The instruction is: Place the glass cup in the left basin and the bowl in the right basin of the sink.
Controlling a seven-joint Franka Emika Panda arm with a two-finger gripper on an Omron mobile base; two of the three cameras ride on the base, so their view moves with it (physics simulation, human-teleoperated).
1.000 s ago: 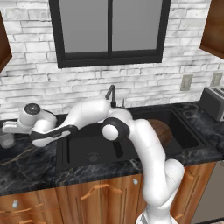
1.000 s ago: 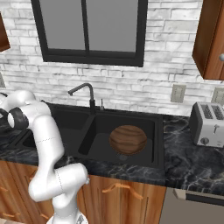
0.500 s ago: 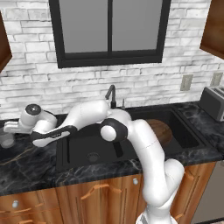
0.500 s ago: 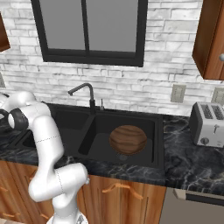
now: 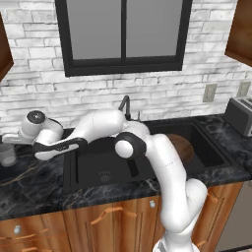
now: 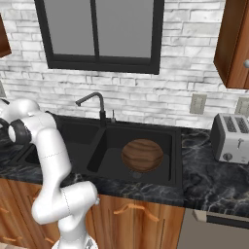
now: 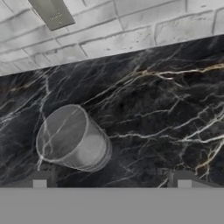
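Note:
The glass cup (image 5: 7,154) stands upright on the black marble counter at the far left, left of the sink (image 5: 74,170). My gripper (image 5: 9,140) hovers just above it, open. In the hand view the glass cup (image 7: 72,138) sits close in front of my gripper (image 7: 111,181), nearer the left fingertip (image 7: 41,179), with nothing between the fingers. The brown wooden bowl (image 6: 142,155) lies in the right basin (image 6: 163,138); my arm partly hides the bowl (image 5: 181,146) in the left base view. The left basin (image 5: 98,170) holds nothing.
A black curved faucet (image 6: 92,99) rises behind the sink's divider. A toaster (image 6: 231,138) stands on the counter at the right. The brick wall with a wall outlet (image 7: 52,13) is close behind the cup. My arm stretches across the left basin.
My hand has edged slightly left and up over the cup. The cup and the bowl have stayed where they were.

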